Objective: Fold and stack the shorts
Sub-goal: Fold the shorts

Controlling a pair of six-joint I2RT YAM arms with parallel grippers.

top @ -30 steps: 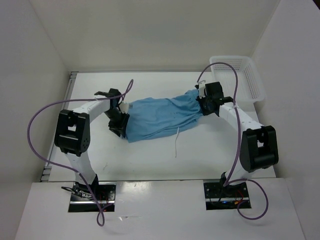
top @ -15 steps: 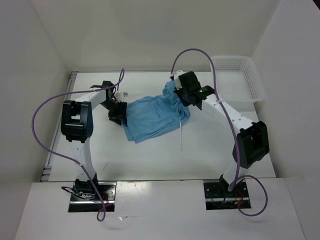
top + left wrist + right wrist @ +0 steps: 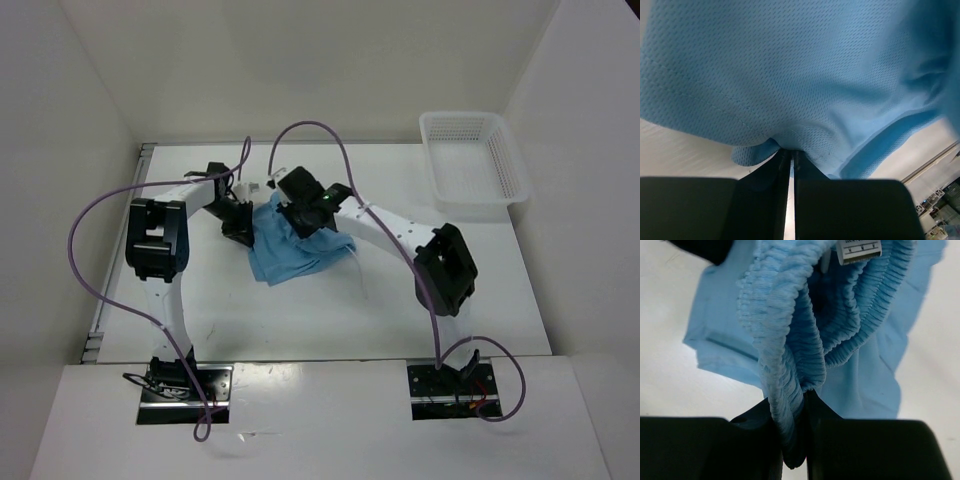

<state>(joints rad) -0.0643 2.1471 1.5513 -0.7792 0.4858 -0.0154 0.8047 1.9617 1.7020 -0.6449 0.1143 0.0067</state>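
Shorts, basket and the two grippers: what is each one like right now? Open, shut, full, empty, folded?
shorts: bunched and partly doubled over, not yet a neat fold, held by both grippers
left gripper: shut on a thin edge of the shorts
right gripper: shut on the gathered waistband
white mesh basket: upright and empty, apart from the shorts

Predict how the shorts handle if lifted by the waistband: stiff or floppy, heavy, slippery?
Probably floppy: the shorts bunch and fold between the two grips. Likely light, being thin mesh cloth. The ribbed waistband bulges thick between the right jaws, so it should hold rather than slip.
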